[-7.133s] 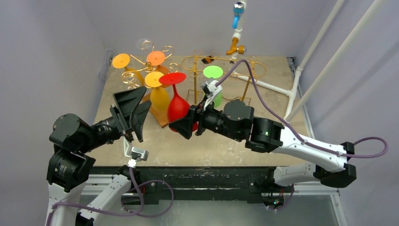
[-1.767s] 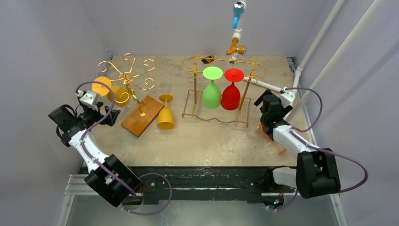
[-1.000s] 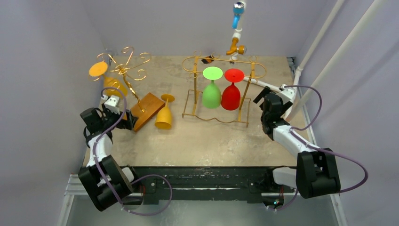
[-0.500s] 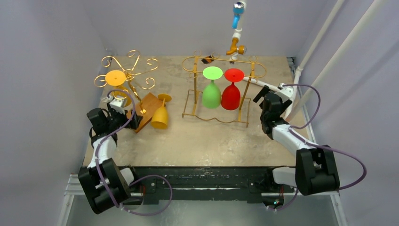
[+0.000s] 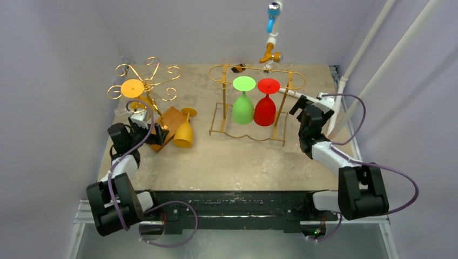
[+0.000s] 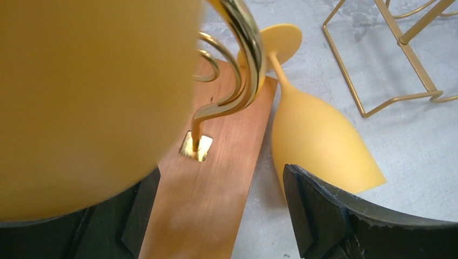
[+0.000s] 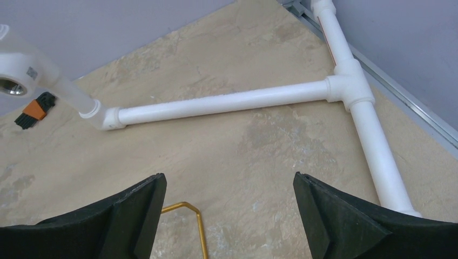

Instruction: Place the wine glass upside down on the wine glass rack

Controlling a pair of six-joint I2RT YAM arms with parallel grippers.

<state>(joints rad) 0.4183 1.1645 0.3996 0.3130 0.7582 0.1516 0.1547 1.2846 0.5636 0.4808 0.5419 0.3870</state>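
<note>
- Jaws of the left gripper (image 5: 155, 135) stand spread and empty over the wooden base (image 6: 216, 183), probably lining up a grasp.
- Yellow wine glass (image 6: 318, 140) lies on its side just beside that base, unhung.
- Right gripper (image 7: 229, 183), also spread and empty, is parked clear.
- Spiral rack (image 5: 147, 81) has free hooks.

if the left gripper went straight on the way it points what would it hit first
Most likely the swirl rack's gold post, straight ahead of the left gripper; the blurred hanging glass looms close beside it, so depth is uncertain.
</note>
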